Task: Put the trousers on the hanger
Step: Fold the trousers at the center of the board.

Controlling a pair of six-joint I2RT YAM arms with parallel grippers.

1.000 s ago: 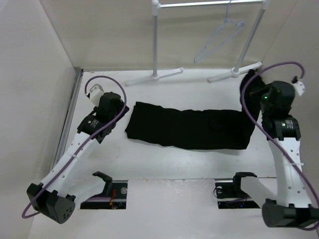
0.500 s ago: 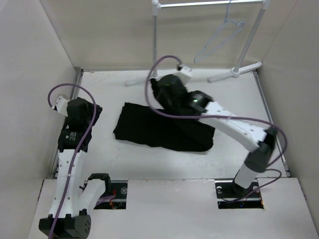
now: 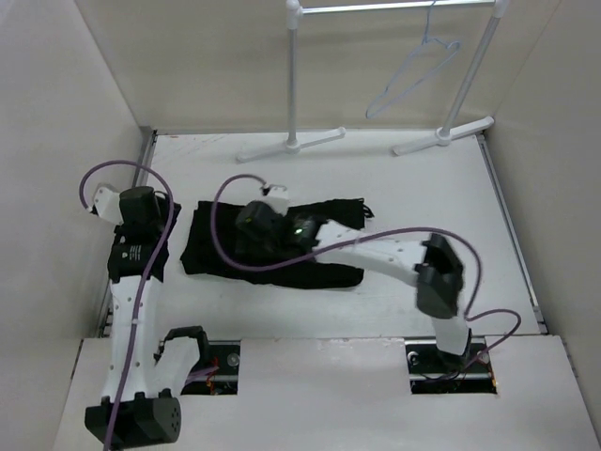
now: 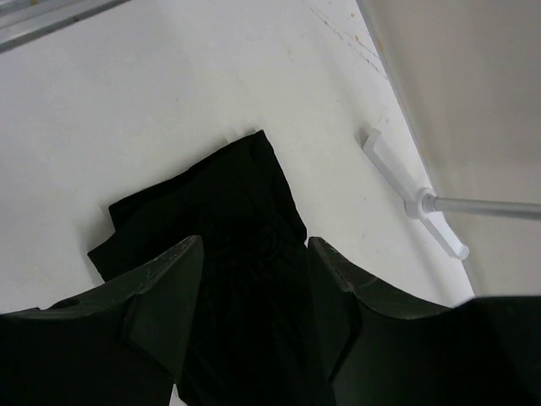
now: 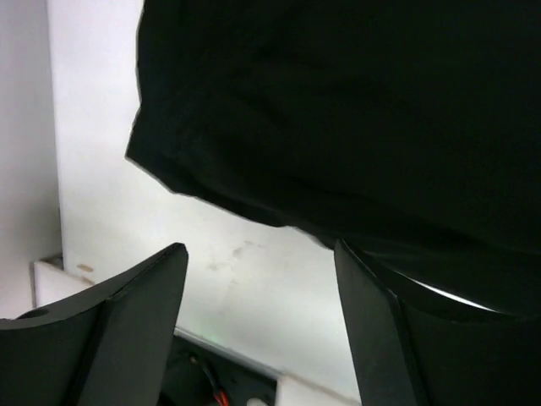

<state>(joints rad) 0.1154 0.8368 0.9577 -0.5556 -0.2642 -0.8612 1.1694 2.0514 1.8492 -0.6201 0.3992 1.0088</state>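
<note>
The black trousers [image 3: 310, 258] lie folded into a short heap on the white table, left of centre. My left gripper [image 3: 171, 225] is at their left edge. In the left wrist view the trousers [image 4: 228, 203] run down between its fingers [image 4: 165, 292] and fill the gap, but the left gripper [image 4: 254, 283] is part open and empty, held above them. My right arm reaches across from the right, and the right gripper [image 3: 252, 237] hangs over the heap. The right gripper [image 5: 262, 292] is open with only bare table between its fingers, the trousers [image 5: 355, 110] just beyond them. The pale blue hanger [image 3: 413, 75] hangs on the rail at the back.
The white rail stand [image 3: 294, 94] has feet on the table's far side, one foot [image 4: 414, 199] showing in the left wrist view. Walls close in on the left, back and right. Two cable slots [image 3: 207, 362] open in the near shelf.
My right gripper has carried the trousers' right end leftwards over the rest, folding them, and has opened. The left arm drew back to the left empty.
</note>
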